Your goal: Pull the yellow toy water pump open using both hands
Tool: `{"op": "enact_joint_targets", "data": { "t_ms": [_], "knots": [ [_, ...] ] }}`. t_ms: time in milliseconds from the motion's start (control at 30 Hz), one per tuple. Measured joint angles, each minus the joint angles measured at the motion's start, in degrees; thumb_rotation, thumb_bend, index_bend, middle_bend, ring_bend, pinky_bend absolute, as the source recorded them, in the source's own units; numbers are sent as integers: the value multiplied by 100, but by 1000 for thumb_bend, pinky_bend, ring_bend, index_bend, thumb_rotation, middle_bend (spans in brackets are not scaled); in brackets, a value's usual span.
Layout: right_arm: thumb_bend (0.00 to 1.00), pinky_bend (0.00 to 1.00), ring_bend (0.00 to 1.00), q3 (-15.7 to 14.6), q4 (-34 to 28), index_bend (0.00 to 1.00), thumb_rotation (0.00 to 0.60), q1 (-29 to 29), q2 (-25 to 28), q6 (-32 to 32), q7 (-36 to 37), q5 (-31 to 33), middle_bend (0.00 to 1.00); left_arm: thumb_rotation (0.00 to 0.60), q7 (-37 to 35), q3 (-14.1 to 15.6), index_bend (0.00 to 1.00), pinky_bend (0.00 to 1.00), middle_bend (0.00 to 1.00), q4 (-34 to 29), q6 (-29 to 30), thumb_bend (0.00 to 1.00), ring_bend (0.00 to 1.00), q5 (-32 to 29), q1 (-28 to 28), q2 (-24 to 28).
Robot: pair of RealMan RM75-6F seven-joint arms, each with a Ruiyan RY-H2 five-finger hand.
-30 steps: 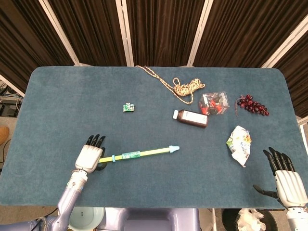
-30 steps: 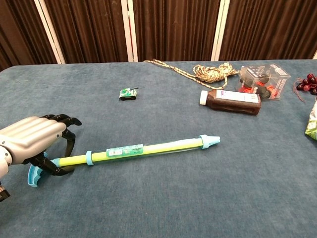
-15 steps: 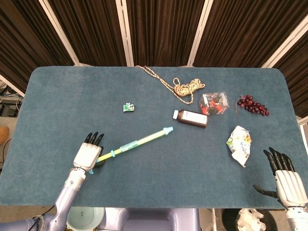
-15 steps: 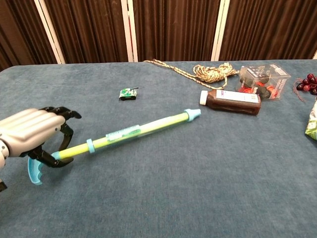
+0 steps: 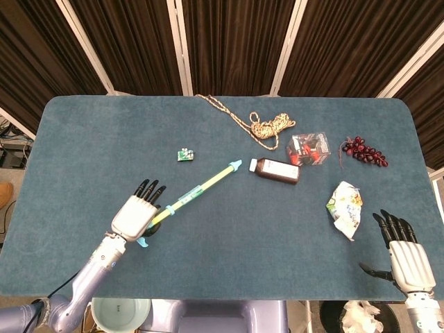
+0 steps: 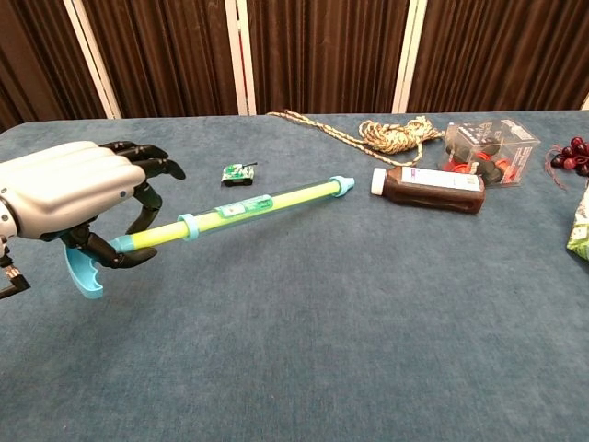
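Note:
The yellow toy water pump (image 5: pixel 196 191) (image 6: pixel 250 206) is a long yellow tube with light-blue collars, a blue nozzle tip toward the brown bottle and a blue handle at its near end. My left hand (image 5: pixel 136 214) (image 6: pixel 78 198) grips the handle end and holds the pump raised off the table, its tip pointing up and to the right. My right hand (image 5: pixel 404 255) hovers at the table's near right corner, fingers spread, holding nothing. The chest view does not show the right hand.
A brown bottle (image 5: pixel 275 170) (image 6: pixel 431 189) lies just beyond the pump's tip. Behind it are a clear box of toys (image 5: pixel 309 148), a coiled rope (image 5: pixel 267 126) and dark red grapes (image 5: pixel 363 151). A snack bag (image 5: pixel 345 207) lies near the right hand. A small green toy (image 5: pixel 184 155) sits left of centre.
My left hand has lifted the pump by its handle end and swung its tip away from me toward the brown bottle. The right hand has barely shifted.

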Motion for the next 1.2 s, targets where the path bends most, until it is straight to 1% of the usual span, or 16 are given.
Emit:
{"op": "enact_joint_targets", "data": {
  "t_ms": [133, 233, 467, 667, 867, 1033, 1200],
  "knots": [
    [153, 0, 0, 13, -25, 40, 600, 12, -27, -47, -95, 100, 0, 600, -119, 57, 635, 85, 103, -97, -72, 387, 0, 230, -84, 60],
    [153, 0, 0, 24, -38, 39, 600, 9, -30, -45, -106, 136, 0, 600, -317, 110, 635, 85, 104, -135, -106, 387, 0, 535, -161, 90],
    [152, 0, 0, 26, -30, 40, 600, 7, -26, -38, -89, 150, 0, 600, -987, 260, 638, 88, 116, -151, -113, 387, 15, 1370, -371, 136],
    [153, 0, 0, 24, -25, 40, 600, 5, -16, -40, -74, 164, 0, 600, -1705, 385, 637, 97, 113, 23, 46, 387, 16, 2075, -548, 172],
    [153, 0, 0, 7, -36, 58, 600, 4, -8, -51, -69, 162, 0, 600, -1921, 438, 637, 97, 113, 164, 155, 388, 16, 2209, -602, 206],
    [153, 0, 0, 4, -94, 137, 600, 19, 5, -45, -94, 119, 0, 600, -2012, 446, 639, 97, 113, 275, 110, 387, 16, 2196, -634, 205],
    [163, 0, 0, 62, -218, 144, 600, 105, -36, -112, -191, 148, 0, 600, -2071, 438, 638, 97, 113, 292, 107, 387, 16, 2226, -677, 188]
  ]
}}
